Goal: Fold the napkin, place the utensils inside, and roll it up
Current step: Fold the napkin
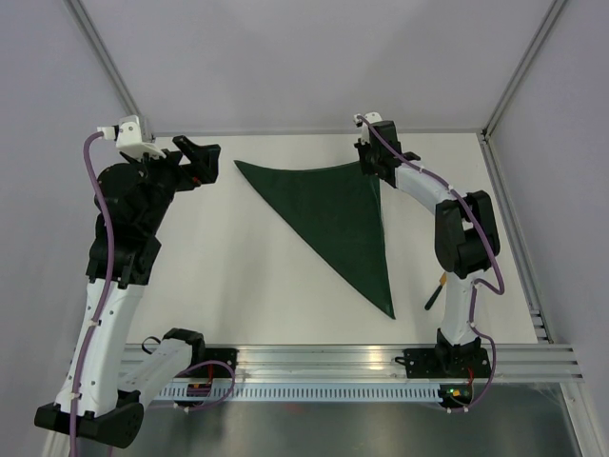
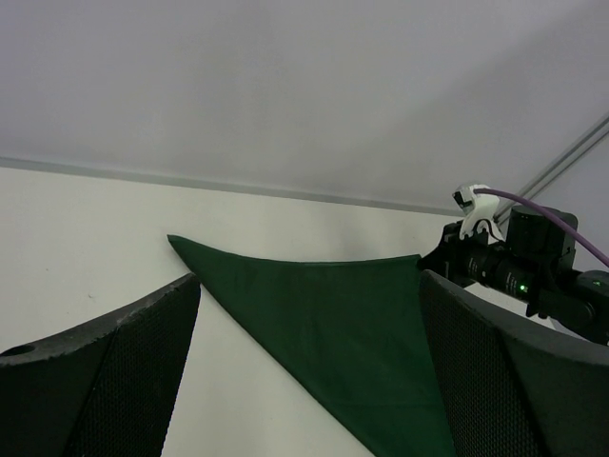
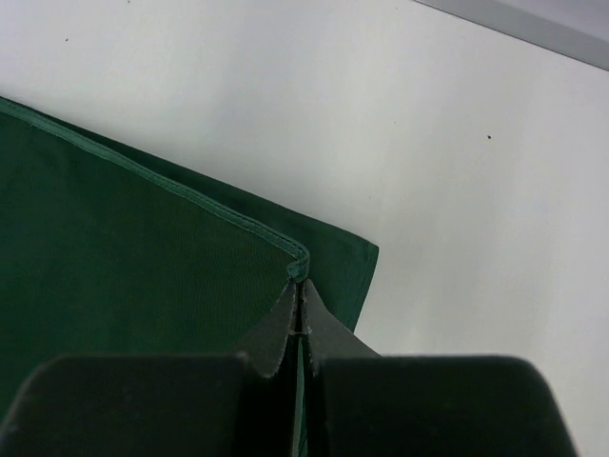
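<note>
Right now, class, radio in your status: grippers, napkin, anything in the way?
Left gripper open, clear of napkin. Right gripper shut on its far corner. Napkin folded into triangle. Knife outside it, beside right arm.

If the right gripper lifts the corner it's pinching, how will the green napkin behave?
Probably floppy: the napkin lies flat as a thin folded triangle, so it would likely drape from the right gripper rather than hold shape. Likely light, being thin cloth. The two layers seem offset at that corner, so they may slip apart.
</note>
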Available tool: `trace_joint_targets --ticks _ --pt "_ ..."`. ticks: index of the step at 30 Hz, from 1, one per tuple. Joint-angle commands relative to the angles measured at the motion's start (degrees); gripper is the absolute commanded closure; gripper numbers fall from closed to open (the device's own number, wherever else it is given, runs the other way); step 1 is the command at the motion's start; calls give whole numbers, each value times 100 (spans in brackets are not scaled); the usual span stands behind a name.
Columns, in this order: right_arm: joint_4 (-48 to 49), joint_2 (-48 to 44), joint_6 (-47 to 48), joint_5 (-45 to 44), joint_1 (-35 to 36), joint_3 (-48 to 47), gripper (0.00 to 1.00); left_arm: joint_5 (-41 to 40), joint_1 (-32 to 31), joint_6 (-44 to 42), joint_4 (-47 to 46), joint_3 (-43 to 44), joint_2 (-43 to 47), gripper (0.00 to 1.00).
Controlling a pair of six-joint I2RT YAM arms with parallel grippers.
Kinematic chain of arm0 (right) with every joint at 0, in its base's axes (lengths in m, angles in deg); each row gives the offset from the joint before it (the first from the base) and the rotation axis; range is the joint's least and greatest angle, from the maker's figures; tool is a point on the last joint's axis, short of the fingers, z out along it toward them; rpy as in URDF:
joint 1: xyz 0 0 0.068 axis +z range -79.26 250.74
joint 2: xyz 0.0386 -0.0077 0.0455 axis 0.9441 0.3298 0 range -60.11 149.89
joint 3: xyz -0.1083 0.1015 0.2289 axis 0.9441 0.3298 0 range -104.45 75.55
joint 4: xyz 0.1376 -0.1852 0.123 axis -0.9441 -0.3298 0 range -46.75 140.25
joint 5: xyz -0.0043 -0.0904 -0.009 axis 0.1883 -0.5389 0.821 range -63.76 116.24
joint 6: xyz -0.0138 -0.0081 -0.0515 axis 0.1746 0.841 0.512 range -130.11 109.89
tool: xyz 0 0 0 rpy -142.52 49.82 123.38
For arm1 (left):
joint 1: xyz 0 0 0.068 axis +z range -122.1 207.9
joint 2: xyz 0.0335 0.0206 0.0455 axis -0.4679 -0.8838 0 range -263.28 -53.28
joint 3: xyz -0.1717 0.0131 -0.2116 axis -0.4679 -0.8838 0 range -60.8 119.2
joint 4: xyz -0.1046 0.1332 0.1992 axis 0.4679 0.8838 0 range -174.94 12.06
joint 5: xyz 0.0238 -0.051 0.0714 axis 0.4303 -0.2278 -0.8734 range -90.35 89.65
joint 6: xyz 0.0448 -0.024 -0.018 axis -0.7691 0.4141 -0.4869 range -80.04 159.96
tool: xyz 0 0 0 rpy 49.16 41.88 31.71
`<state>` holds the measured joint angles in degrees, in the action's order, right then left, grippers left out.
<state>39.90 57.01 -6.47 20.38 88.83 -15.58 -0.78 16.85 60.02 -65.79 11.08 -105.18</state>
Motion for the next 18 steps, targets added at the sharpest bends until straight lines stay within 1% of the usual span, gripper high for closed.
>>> trace_joint_targets --ticks 1,10,12,15,16,18 --pt "-46 92 -65 -11 -24 -247 100 166 15 209 -184 2 -4 0" --pt "-11 276 -30 -160 -33 -194 99 157 6 236 -228 -112 -4 0" --pt "-28 346 -30 -256 -42 -247 95 166 6 253 -263 -174 -4 0" --pt "-72 478 -30 -388 -60 -343 80 157 6 253 -298 -235 31 0" --pt "-116 513 -30 -467 -77 -379 72 157 15 253 -299 -253 31 0" --pt "-160 636 -21 -573 -95 -475 62 157 6 253 -334 -314 74 0"
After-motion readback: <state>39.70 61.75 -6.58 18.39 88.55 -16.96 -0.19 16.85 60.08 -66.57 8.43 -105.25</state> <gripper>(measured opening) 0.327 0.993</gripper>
